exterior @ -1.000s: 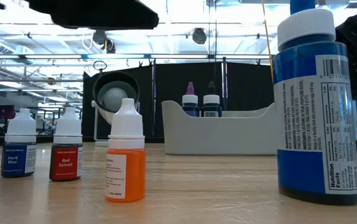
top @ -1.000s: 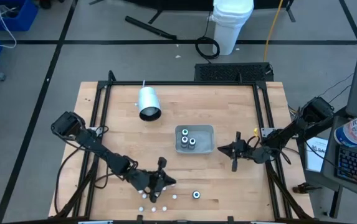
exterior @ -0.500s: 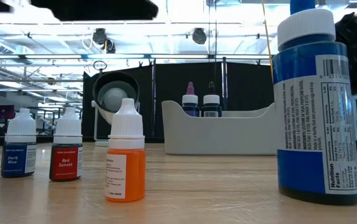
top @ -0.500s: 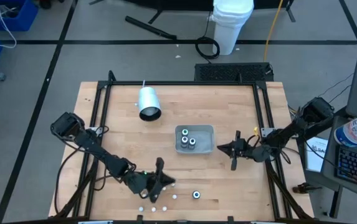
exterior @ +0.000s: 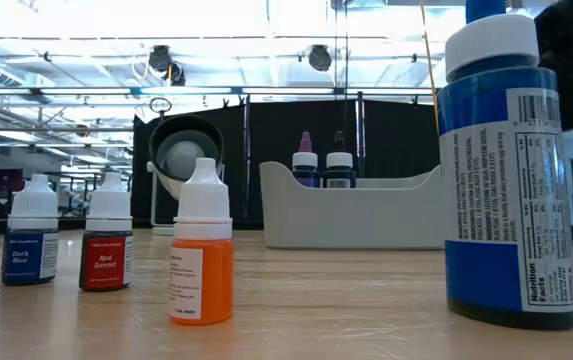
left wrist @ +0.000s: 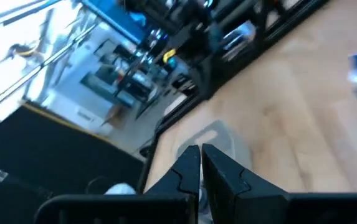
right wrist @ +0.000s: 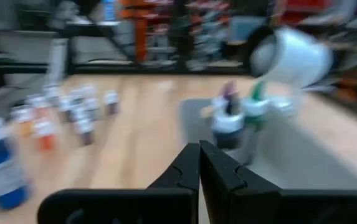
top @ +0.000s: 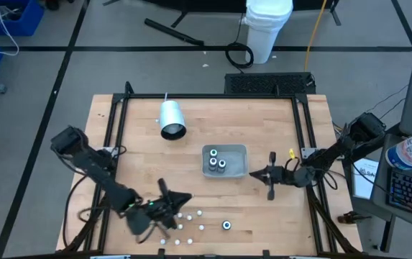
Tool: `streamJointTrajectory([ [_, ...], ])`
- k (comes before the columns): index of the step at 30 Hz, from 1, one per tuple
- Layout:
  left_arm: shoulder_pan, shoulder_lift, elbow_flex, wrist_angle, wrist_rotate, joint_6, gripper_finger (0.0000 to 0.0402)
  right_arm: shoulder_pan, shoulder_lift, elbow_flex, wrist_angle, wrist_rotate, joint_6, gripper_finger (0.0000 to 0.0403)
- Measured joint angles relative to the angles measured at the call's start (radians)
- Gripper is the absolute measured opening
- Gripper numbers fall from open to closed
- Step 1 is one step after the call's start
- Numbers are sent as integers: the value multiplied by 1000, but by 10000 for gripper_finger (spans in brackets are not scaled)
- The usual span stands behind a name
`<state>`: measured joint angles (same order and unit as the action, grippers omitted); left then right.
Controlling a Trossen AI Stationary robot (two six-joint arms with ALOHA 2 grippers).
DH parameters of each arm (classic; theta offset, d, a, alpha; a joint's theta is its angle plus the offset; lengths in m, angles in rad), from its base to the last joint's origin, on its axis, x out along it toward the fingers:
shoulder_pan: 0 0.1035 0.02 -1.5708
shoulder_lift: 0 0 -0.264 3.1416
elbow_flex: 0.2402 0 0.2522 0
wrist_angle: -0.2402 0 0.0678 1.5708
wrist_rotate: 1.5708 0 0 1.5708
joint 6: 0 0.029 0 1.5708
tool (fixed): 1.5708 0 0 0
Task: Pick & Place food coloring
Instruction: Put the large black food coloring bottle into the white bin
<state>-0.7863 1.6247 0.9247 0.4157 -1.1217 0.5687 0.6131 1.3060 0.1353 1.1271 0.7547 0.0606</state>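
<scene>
spanning most of the high view, the wooden table [top: 191,144] carried everything. the left arm reached across its near left part, and the left gripper [top: 179,198] hung high above the cluster of small food coloring bottles [top: 184,221] near the front edge, its fingers pressed together with nothing between them. the right arm came in from the right edge, and the right gripper [top: 269,175] sat just beside the right end of the grey tray [top: 240,152], clenched and empty. a white cylinder [top: 170,119] lay on its side toward the far left of the table, well apart from the tray.

the tray held three capped bottles [top: 216,163], standing close together in its left half. in the low view a wide blue bottle [exterior: 506,180] stood nearest the camera on the right, an orange bottle [exterior: 202,250] stood upright left of centre, and a red-labelled bottle [exterior: 107,245] and a dark blue bottle [exterior: 32,242] stood side by side farther left. from above, one darker-capped bottle [top: 226,225] stood alone, apart from the white-capped cluster.
</scene>
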Motion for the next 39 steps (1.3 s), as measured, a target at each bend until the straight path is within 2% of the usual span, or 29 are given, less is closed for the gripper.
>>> streamJointTrajectory([
  [1,-19,-20,-12,-11,4,1,26,-8,0,5,0,26,-16,1],
  [3,-46,-59,-41,-37,85,3,26,-38,-2,9,-3,25,-33,1],
  [7,-38,-116,-110,-4,344,57,26,-149,-5,29,-8,-110,-25,1],
  [10,59,-129,-180,131,475,111,21,-245,-5,84,-50,-295,-45,0],
  [14,232,-161,-260,214,567,64,5,-299,-5,167,-144,-442,-176,0],
  [16,276,-201,-298,215,623,36,9,-302,-5,189,-181,-502,-256,0],
  [23,320,-359,-469,251,683,10,6,-303,-5,192,-107,-658,-336,0],
  [27,343,-410,-581,349,744,-22,8,-306,-3,192,-140,-648,-284,0],
  [32,362,-424,-635,515,773,-98,9,-301,19,193,-25,-654,-199,0],
  [35,365,-421,-632,509,741,-209,27,-258,41,224,-18,-678,-218,0],
  [37,362,-415,-624,461,715,-224,39,-212,63,294,-30,-674,-256,0],
  [39,346,-408,-623,428,703,-224,53,-167,95,397,-118,-616,-290,0],
])
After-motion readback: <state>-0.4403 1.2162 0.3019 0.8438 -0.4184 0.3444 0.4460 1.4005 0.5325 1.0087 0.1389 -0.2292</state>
